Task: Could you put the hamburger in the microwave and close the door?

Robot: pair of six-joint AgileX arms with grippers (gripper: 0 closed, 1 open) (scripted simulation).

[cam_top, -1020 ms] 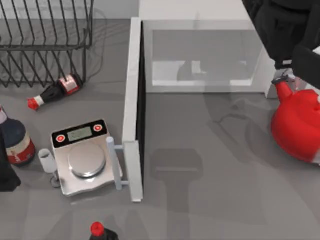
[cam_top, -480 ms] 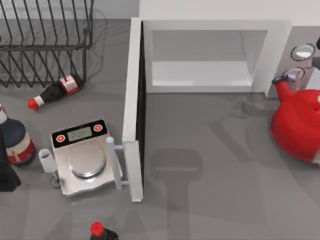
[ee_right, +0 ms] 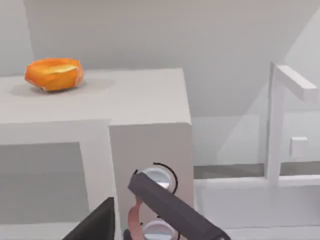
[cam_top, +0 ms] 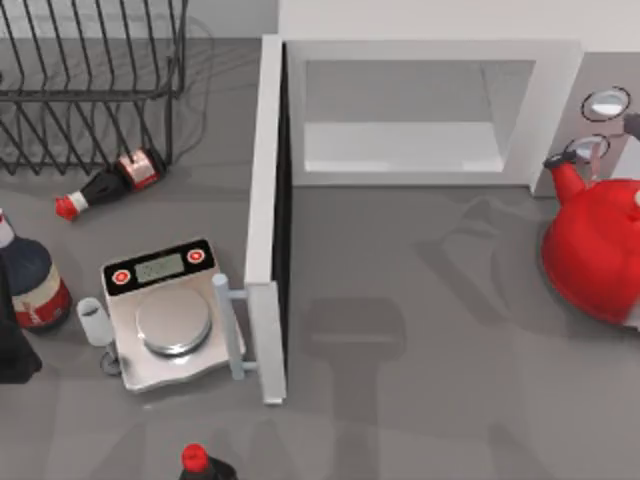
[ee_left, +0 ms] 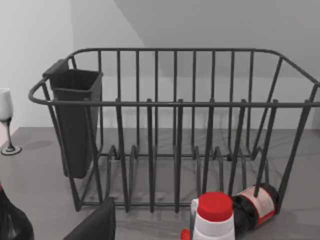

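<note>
The hamburger (ee_right: 54,74), an orange-brown bun, lies on the flat top of the white microwave (ee_right: 145,145). From above, the microwave (cam_top: 555,110) stands at the back with its cavity showing nothing inside. The door (cam_top: 268,220) is swung wide open, edge-on, with its pale bar handle (cam_top: 226,325) pointing left. Two round dials (cam_top: 606,101) sit on the right panel. A dark part of my right gripper (ee_right: 95,224) shows in front of the microwave's face, below the burger's level. My left arm (cam_top: 12,345) is parked at the left edge, its gripper (ee_left: 97,225) facing the dish rack.
A red kettle (cam_top: 598,250) stands in front of the microwave's right end. A silver scale (cam_top: 165,318) sits beside the door handle. Bottles lie and stand at left (cam_top: 110,182), (cam_top: 30,280) and front (cam_top: 197,462). A wire dish rack (cam_top: 90,80) fills the back left.
My right arm, over the microwave's right side a second ago, has pulled out of the top view. Nothing else has moved.
</note>
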